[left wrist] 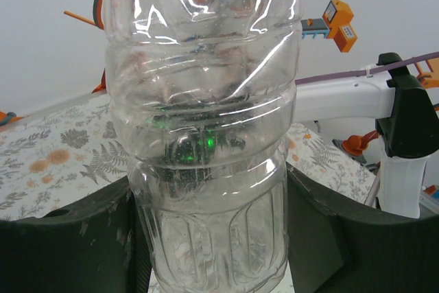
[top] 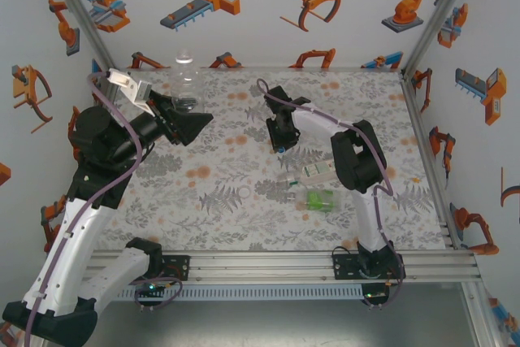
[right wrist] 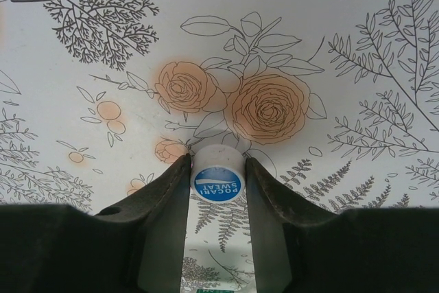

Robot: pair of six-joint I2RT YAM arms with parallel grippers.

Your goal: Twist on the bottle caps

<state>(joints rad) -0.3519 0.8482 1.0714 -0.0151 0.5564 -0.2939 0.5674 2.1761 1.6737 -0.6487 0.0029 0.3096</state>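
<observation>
Clear bottle (left wrist: 206,101) pinched by left gripper (left wrist: 209,231), one blue cap (right wrist: 218,183) by right gripper (right wrist: 217,162).

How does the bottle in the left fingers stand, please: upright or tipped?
Upright: the bottle rises straight between the left fingers, the table level behind it.

3 btls: clear btl (left wrist: 206,101), labelled (top: 315,171), green (top: 320,199). 2 caps: blue cap (right wrist: 217,183), white (top: 242,193).

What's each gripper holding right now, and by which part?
Left gripper: clear bottle, clamped around its lower body. Right gripper: blue-topped cap, pinched across its side wall.
</observation>
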